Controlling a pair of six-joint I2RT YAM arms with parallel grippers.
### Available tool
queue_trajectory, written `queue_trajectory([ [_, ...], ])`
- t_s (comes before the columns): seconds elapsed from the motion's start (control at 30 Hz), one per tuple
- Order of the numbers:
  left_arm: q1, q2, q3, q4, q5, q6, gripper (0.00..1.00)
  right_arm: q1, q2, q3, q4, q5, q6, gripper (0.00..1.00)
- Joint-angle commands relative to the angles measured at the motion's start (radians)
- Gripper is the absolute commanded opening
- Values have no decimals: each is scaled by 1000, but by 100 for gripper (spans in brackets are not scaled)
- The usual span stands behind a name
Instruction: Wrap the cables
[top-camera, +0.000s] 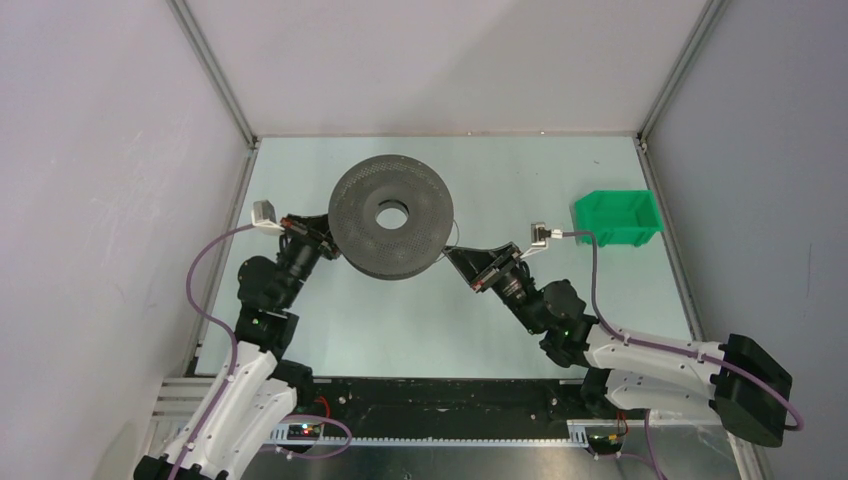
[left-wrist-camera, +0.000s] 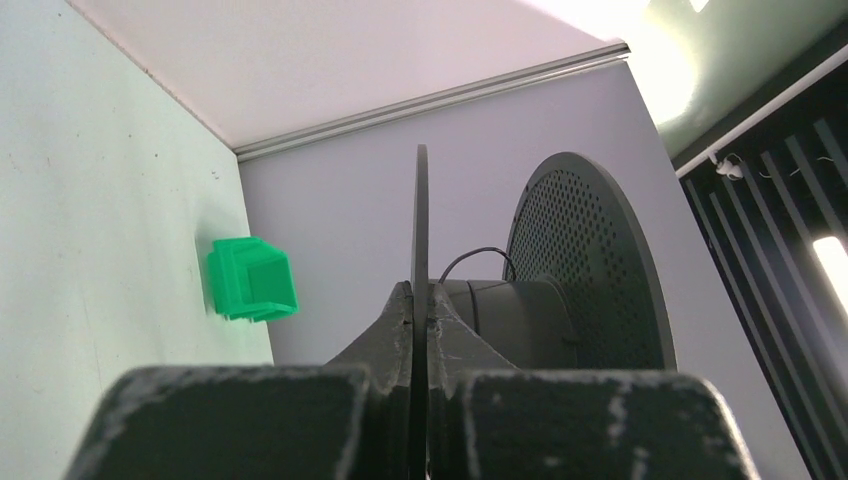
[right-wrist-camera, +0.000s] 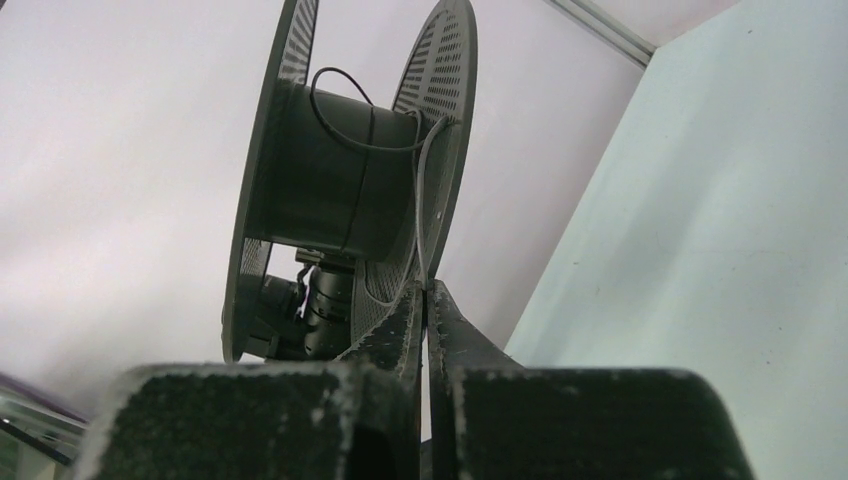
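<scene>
The dark grey spool (top-camera: 390, 215) is held up off the table, tilted, with my left gripper (top-camera: 325, 240) shut on its lower flange. In the left wrist view that flange (left-wrist-camera: 420, 220) runs edge-on between the closed fingers of the left gripper (left-wrist-camera: 421, 292). The cable (right-wrist-camera: 345, 140), a thin black wire, loops loosely round the spool's core (right-wrist-camera: 320, 190) and runs down over the near flange into my right gripper (right-wrist-camera: 424, 288), which is shut on it just below the spool's right edge. From above, the right gripper (top-camera: 455, 255) sits at the spool's lower right.
A green bin (top-camera: 617, 217) stands at the table's right edge, behind the right arm; it also shows in the left wrist view (left-wrist-camera: 252, 280). Pale walls enclose the table on three sides. Purple hoses trail from both arms.
</scene>
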Motion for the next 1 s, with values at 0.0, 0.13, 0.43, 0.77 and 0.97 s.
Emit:
queue_trajectory([
  [0.0, -4, -23, 22, 131, -1, -48, 0, 14, 21, -2, 87, 3, -45, 0],
  [0.13, -5, -15, 9, 132, -11, -20, 0, 20, -2, 14, 32, 0, -59, 0],
  [0.43, -5, -8, 13, 133, -64, 54, 0, 21, -14, 57, -51, -40, -45, 0],
  [0.77, -38, 38, 17, 133, -137, 50, 0, 22, 55, 64, 134, -37, -114, 0],
  [0.97, -132, 86, 50, 143, -251, -32, 0, 18, 215, 91, 338, -19, -161, 0],
])
